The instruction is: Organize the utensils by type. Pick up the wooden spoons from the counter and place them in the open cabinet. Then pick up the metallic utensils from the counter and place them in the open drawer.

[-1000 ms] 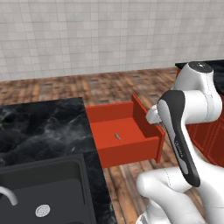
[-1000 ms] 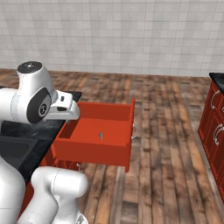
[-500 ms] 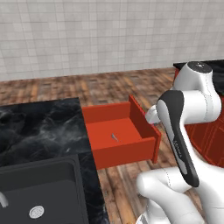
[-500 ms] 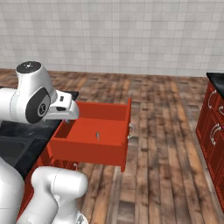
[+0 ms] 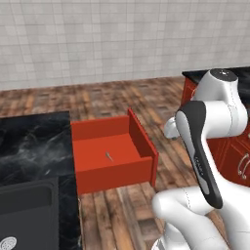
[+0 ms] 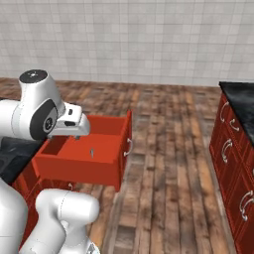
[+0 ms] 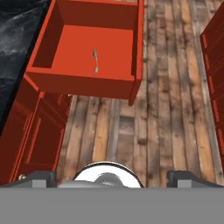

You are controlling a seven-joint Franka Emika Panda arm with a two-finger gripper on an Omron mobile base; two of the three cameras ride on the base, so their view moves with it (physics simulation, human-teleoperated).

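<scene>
On my left I see the black counter (image 5: 34,141), then the drawer (image 5: 141,139) pulled open with one small metal utensil (image 5: 108,156) lying on its red floor (near the middle). My gripper (image 7: 105,176) hangs over the wooden floor (image 7: 175,109) beside it, jaws wide apart, holding nothing

Arm (image 5: 215,112): glossy white rounded shells, joined by bulbous segments. A broad dark grey to black band (image 5: 197,146) runs lengthwise along one link, curving with its contour. A joint cap (image 6: 33,75) is a flat dark disc on a white cylinder; beside it sits a dark circular side cover (image 6: 42,121). Hand (image 7: 105,177): two small dark grey block-shaped tips flanking a white ring with a grey centre.
</scene>
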